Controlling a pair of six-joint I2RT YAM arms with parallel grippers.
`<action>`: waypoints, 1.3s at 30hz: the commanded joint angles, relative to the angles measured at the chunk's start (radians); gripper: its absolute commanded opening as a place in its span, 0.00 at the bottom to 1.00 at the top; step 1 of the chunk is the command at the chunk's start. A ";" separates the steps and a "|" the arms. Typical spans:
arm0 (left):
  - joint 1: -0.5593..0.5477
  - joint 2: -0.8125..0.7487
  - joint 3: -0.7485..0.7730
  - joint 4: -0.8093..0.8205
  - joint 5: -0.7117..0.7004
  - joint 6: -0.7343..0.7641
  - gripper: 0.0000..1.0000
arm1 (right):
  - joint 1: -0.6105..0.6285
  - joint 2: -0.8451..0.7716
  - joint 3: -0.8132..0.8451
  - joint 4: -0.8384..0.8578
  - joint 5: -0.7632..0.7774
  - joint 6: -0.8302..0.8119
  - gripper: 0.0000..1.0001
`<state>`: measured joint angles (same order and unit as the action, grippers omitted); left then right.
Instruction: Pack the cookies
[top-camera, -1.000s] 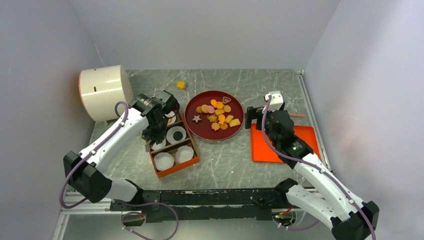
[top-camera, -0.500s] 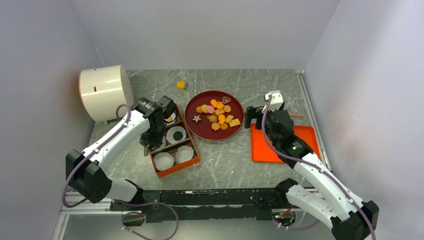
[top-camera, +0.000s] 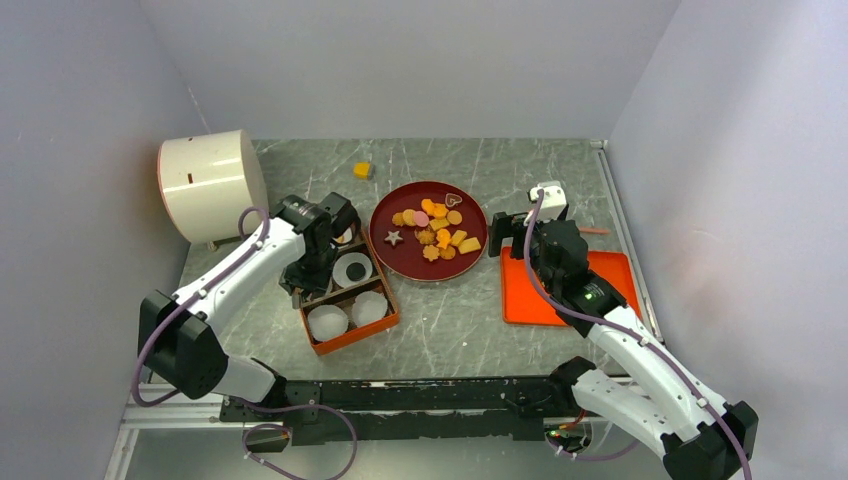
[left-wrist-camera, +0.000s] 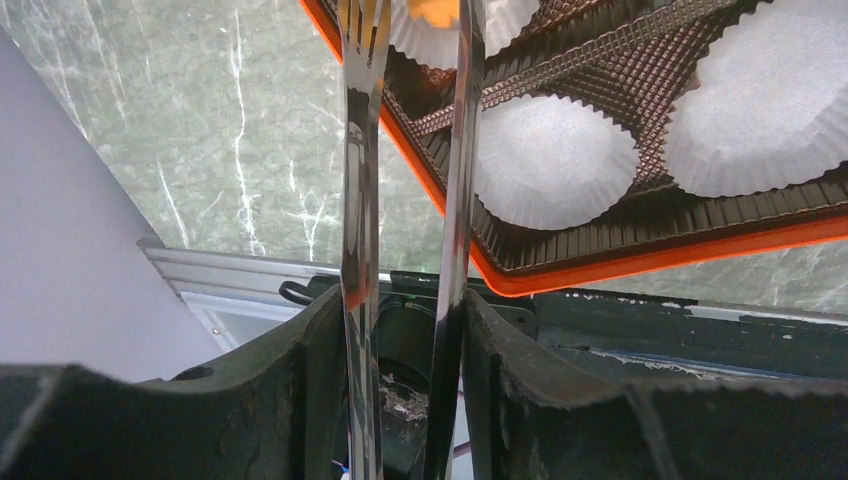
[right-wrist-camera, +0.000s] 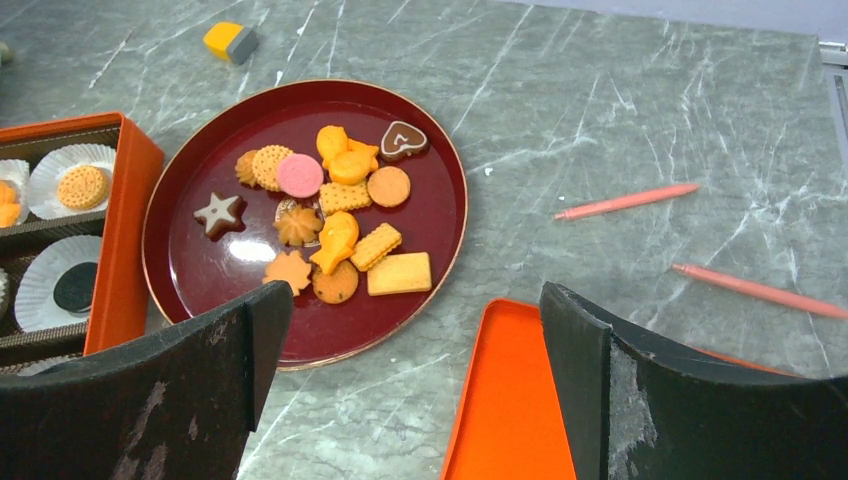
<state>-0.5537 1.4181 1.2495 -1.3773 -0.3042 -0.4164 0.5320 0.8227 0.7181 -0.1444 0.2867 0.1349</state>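
Observation:
Several cookies (top-camera: 432, 228) lie on a dark red plate (top-camera: 400, 262), mostly orange and yellow, plus a pink round, a white star and a dark heart; the right wrist view (right-wrist-camera: 335, 215) shows them too. An orange box (top-camera: 352, 338) holds white paper cups; one has a round orange cookie (right-wrist-camera: 83, 186), another a dark round cookie (right-wrist-camera: 75, 288). My left gripper (top-camera: 300, 280) (left-wrist-camera: 400, 340) is shut on metal tongs (left-wrist-camera: 360, 160) over the box's left side. An orange cookie (left-wrist-camera: 435, 10) shows between the tong tips; I cannot tell if it is gripped. My right gripper (top-camera: 510, 236) (right-wrist-camera: 415, 300) is open and empty beside the plate.
An orange lid (top-camera: 560, 290) (right-wrist-camera: 510, 400) lies under the right gripper. A white drum-shaped container (top-camera: 205, 183) stands at the back left. A yellow block (top-camera: 362, 170) (right-wrist-camera: 230, 40) lies behind the plate. Two pink sticks (right-wrist-camera: 625, 202) (right-wrist-camera: 760, 290) lie at the right.
My left arm has come down a little, with the tongs staying over the box's left side. The right arm has not moved.

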 joint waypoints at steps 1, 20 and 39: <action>0.003 -0.005 0.059 -0.020 -0.024 -0.013 0.47 | -0.003 -0.012 0.012 0.058 0.000 0.006 1.00; 0.003 0.041 0.323 -0.028 -0.002 0.076 0.43 | -0.003 -0.013 0.023 0.054 0.014 -0.001 1.00; -0.289 0.339 0.629 0.078 0.058 0.104 0.43 | -0.002 -0.054 0.020 0.026 0.065 -0.011 1.00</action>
<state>-0.7860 1.7149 1.8175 -1.3418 -0.2672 -0.3336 0.5320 0.7898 0.7181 -0.1307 0.3176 0.1341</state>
